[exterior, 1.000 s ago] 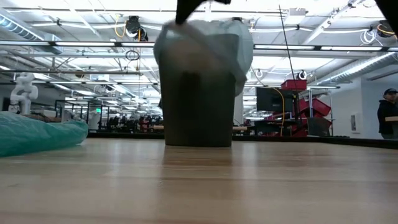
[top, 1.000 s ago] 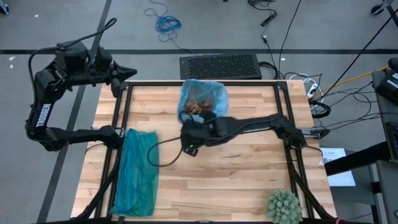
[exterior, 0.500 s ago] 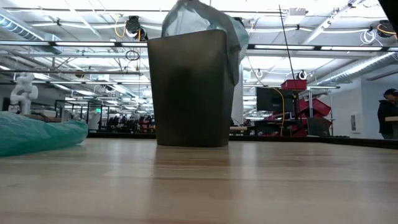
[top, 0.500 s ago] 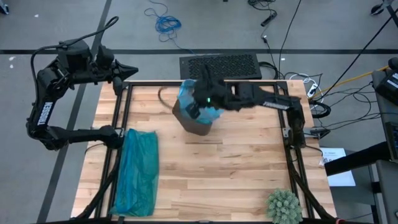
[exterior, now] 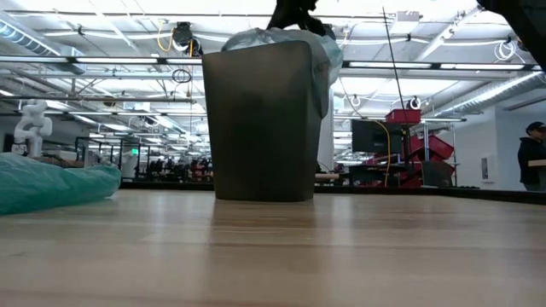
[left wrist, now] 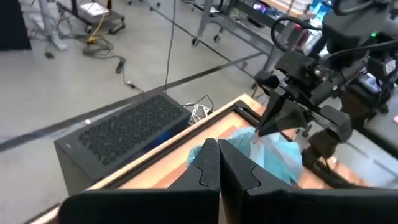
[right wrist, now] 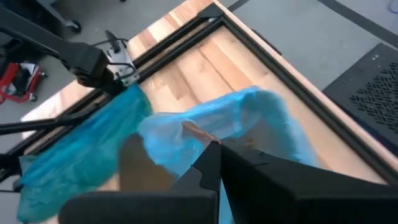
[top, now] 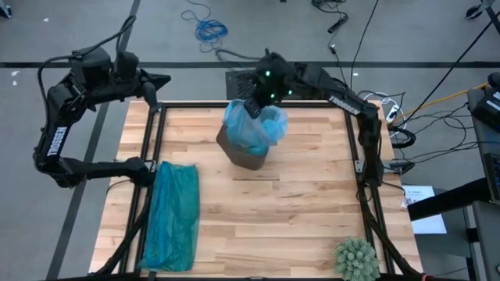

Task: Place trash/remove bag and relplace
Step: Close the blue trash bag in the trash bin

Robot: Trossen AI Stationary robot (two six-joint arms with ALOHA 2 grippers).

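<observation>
Over one second, the right gripper (top: 251, 105) has swung from a low reach across the table's centre, at about 6 o'clock of the bin (top: 244, 153), up to the bin's 12 o'clock rim near the table's far edge. The pale blue bag (top: 255, 127), earlier spread open and showing brown trash inside, now bunches upward over the bin mouth, its contents hidden from above. The bin itself, blurred a second ago in the low view, stands sharp.
</observation>
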